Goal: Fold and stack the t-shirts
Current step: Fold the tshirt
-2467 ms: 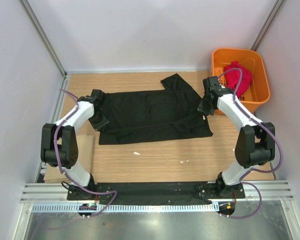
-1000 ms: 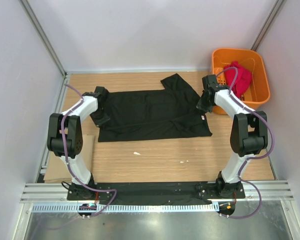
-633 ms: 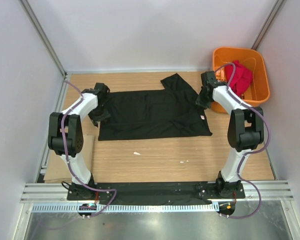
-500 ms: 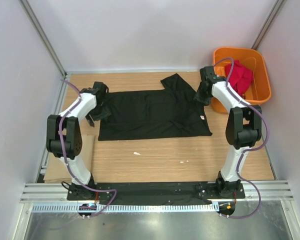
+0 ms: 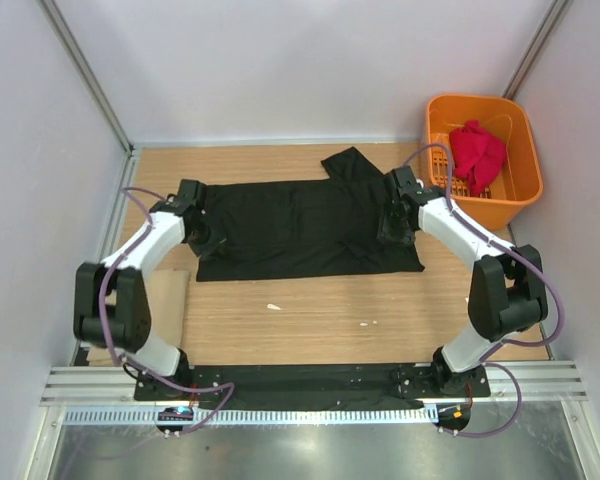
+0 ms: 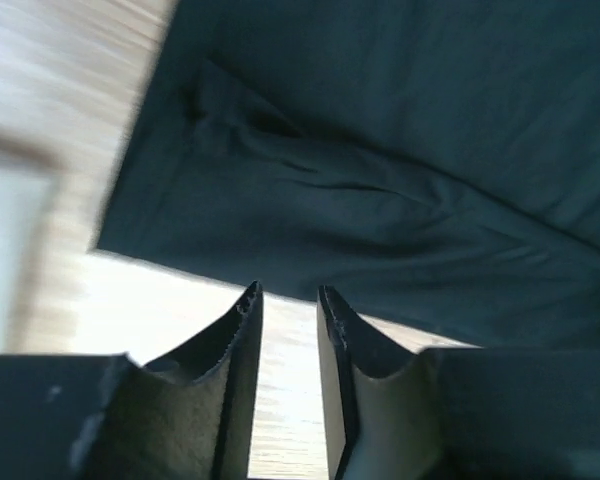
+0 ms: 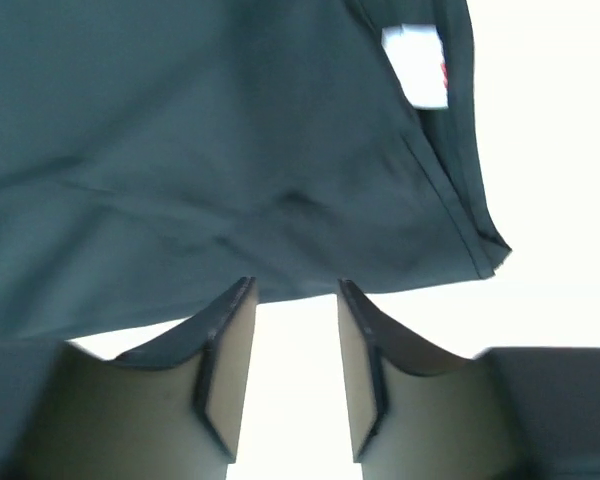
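Black t-shirt [image 5: 300, 225] flat, long axis left–right. Left gripper [image 6: 285, 292] over its left end, right gripper [image 7: 293, 285] over its right end. Both part-open, empty, near hem just ahead.

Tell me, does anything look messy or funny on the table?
A little. The black t-shirt lies mostly flat, but one sleeve sticks out crookedly at its far edge. The red t-shirt sits crumpled in the orange basket, not folded. Two tiny white scraps lie on the table beside the black one.
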Motion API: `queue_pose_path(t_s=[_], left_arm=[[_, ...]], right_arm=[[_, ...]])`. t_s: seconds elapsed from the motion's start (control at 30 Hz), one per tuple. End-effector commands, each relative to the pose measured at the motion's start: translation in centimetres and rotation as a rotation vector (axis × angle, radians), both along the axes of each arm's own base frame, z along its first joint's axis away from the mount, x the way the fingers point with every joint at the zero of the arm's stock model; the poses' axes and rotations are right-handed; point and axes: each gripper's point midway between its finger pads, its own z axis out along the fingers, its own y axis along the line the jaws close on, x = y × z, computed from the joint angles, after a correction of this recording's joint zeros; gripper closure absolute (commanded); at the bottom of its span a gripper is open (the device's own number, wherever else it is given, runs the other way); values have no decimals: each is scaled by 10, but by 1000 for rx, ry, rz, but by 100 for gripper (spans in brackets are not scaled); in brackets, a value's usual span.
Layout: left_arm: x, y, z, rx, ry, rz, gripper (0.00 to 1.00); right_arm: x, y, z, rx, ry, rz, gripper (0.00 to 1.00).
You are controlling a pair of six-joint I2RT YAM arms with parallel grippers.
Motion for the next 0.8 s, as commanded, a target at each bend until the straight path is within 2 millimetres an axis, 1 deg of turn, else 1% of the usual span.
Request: queue_pose_path(t_s=[0.0, 0.03, 0.07, 0.1, 0.17, 0.23, 0.27, 0.3, 0.4, 0.47, 0.53, 0.57, 0.6, 0.63, 0.67, 0.73, 0.77], left_arm=[[17, -26, -18, -108, -9, -81, 72], [19, -26, -26, -102, 14, -87, 73], [20, -24, -29, -89, 19, -87, 74], [21, -22, -32, -75, 24, -94, 74], [21, -15, -45, -29, 54, -89, 74], [17, -9, -53, 2, 88, -88, 74], [12, -5, -61, 26, 120, -81, 75], [11, 1, -64, 57, 129, -70, 75], [1, 9, -75, 97, 169, -51, 75], [-8, 15, -82, 121, 203, -38, 76], [-19, 19, -88, 140, 226, -30, 76], [-23, 20, -90, 142, 235, -16, 76], [-27, 22, -91, 145, 237, -9, 75], [-36, 24, -93, 153, 246, -3, 75], [-40, 25, -93, 153, 249, 3, 75], [-51, 26, -92, 145, 254, 17, 74], [-57, 26, -91, 144, 261, 20, 73]], right_arm=[[2, -11, -10, -17, -49, -9, 58], [-1, -12, -16, -22, -39, -6, 60], [-5, -14, -24, -28, -26, -8, 64], [-4, -15, -28, -26, -31, -13, 66], [-8, -17, -40, -28, -12, -24, 67], [-4, -19, -48, -36, -14, -32, 67], [-1, -19, -50, -40, -22, -30, 67], [0, -20, -54, -49, -18, -29, 68], [-1, -25, -68, -87, 25, -27, 70], [-10, -33, -77, -122, 63, -44, 72], [-16, -36, -81, -131, 74, -55, 72], [-24, -39, -84, -139, 86, -72, 72], [-27, -41, -85, -143, 90, -79, 72], [-32, -41, -87, -142, 102, -85, 72], [-41, -44, -89, -151, 126, -90, 72], [-49, -46, -89, -151, 140, -116, 71], [-60, -48, -90, -153, 165, -118, 71]])
